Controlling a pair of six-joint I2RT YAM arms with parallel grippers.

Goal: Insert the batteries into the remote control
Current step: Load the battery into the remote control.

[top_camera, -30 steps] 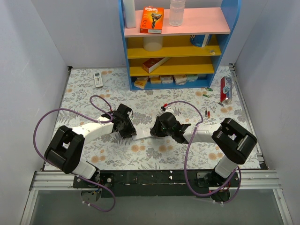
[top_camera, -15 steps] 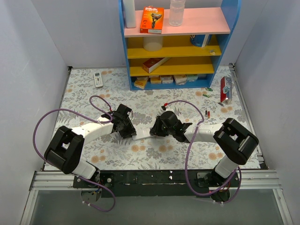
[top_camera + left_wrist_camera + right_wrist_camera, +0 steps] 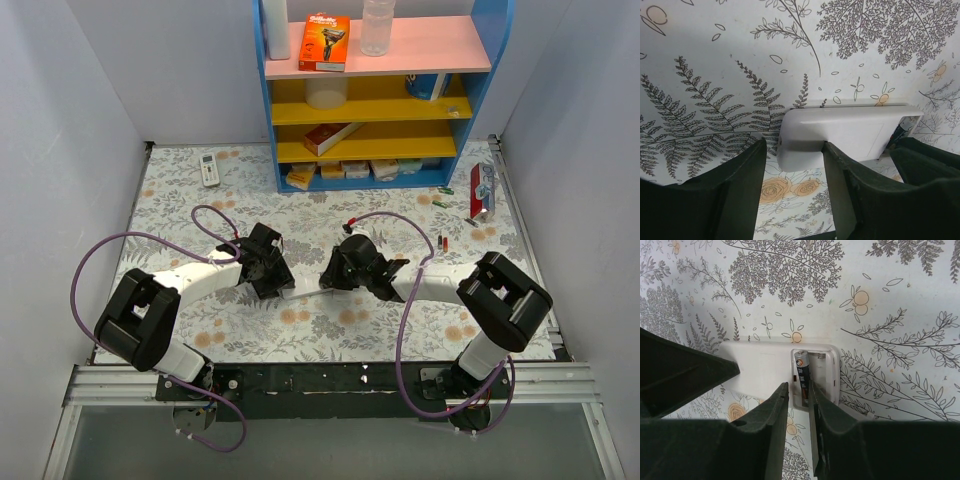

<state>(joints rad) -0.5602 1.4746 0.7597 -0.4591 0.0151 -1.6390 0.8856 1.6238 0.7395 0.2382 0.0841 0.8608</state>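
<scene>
Remote control [image 3: 306, 291] lay flat on the floral table [image 3: 330, 330], near the middle, back up, stretched between the two grippers; left gripper [image 3: 283, 287] at its closed end, right gripper [image 3: 326, 283] at the end with the open battery compartment [image 3: 821, 374]; in the left wrist view the left gripper [image 3: 793, 145] stood released, jaws apart; one finger [image 3: 747, 175] sat off the rounded end of the remote control [image 3: 840, 131] with table showing between, the other finger overlapped its body, contact there unclear; in the right wrist view the right gripper [image 3: 799, 389] stood narrowly open around one battery [image 3: 801, 371], a gap between the left finger and the battery; that battery stood in the compartment's nearer slot, jacket looked dark there; the slot beside it was empty, a metal spring showing at its end; remote control [image 3: 765, 367] ran off leftward from it; spare red batteries [image 3: 441, 241] lay on the table behind the right arm; small buttoned remote [image 3: 209, 168] far left, beside the blue shelf [image 3: 263, 110].
</scene>
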